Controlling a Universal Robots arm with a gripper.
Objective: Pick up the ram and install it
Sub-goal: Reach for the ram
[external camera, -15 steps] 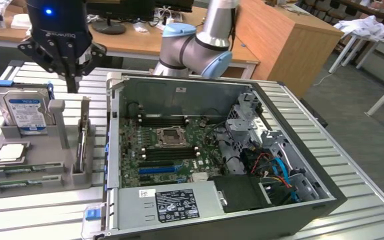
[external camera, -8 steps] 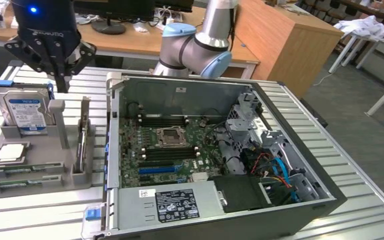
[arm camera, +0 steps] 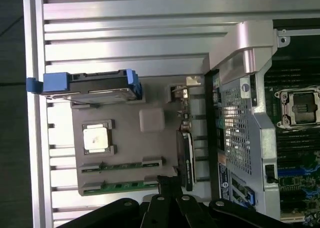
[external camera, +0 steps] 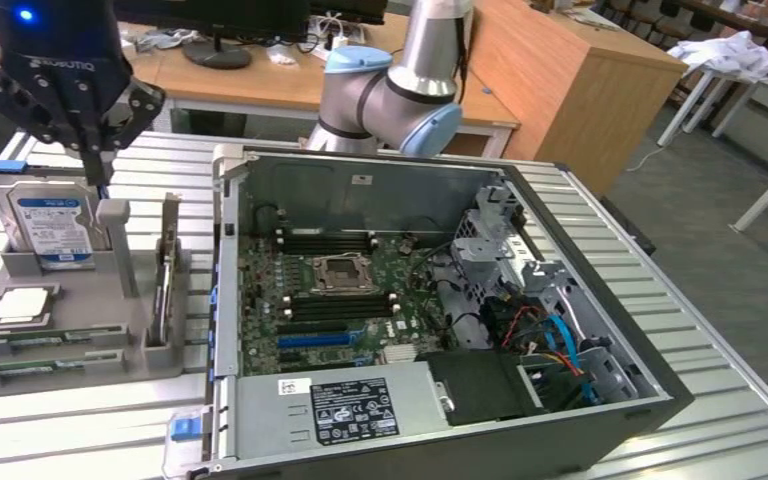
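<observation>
Above the far end of the grey holder (external camera: pixel 91 312), the gripper (external camera: pixel 100 182) hung with its fingers pressed together to a point and nothing between them. Its tips were just beside the hard drive (external camera: pixel 48 225), on the exterior view's right of it, and clear of the holder. In the wrist view the dark fingertips (arm camera: pixel 167 185) likewise met with no gap.

The holder sat on the ribbed metal table (external camera: pixel 77 420) along the edge at the exterior view's left, right beside the open computer case (external camera: pixel 624 395). The ram (external camera: pixel 37 340) stood on its long edge in a slot of the holder near the edge closest to the exterior camera, well apart from the gripper. A second stick (external camera: pixel 24 368), green like the first, stood parallel in the next slot, right at that edge.

Between the ram and the upright hard drive rested the square processor chip (external camera: pixel 24 303). A thin dark part (external camera: pixel 164 285) stood on edge along the holder's side toward the case; what it was could not be told. Inside the case the motherboard (external camera: pixel 357 300) lay exposed, with dark memory slots on either side of its processor socket (external camera: pixel 344 268).
</observation>
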